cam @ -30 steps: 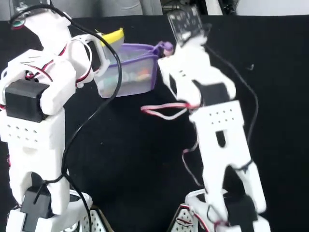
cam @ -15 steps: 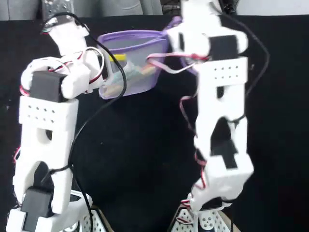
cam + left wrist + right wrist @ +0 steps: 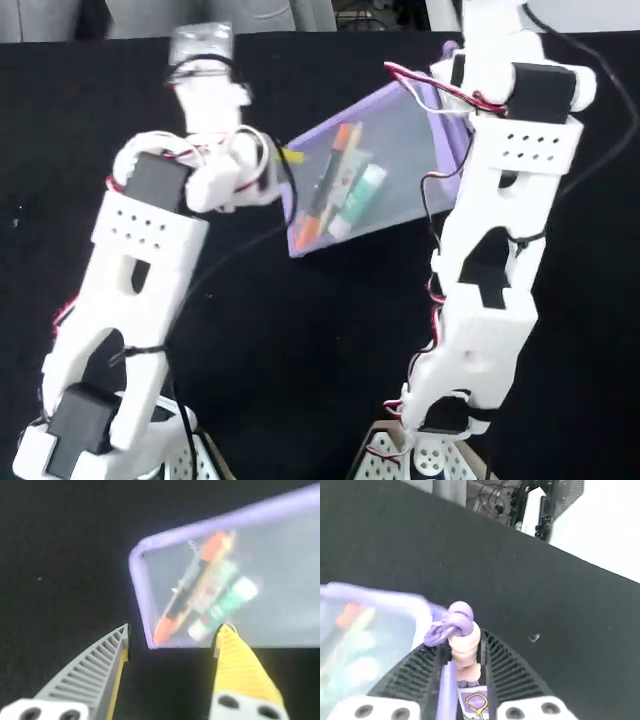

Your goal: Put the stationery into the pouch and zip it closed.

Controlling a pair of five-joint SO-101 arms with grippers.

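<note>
Two robot arms work a translucent purple pouch over the black table. Seen from above, the pouch sits toward 1 o'clock on the table and lies on a slant, its high corner at 2 o'clock and its low corner at 7 o'clock. The right gripper is clamped tight on the zip pull, a knotted purple cord with a pink charm pinched between the black fingers, and holds that high corner. The left gripper stands at the pouch's 9 o'clock with its jaws spread wide, gripping nothing. The low corner shows between its grey and yellow fingers; whether they touch it cannot be told. Inside the pouch lie the stationery: an orange pen and a green stick with white ends, side by side.
</note>
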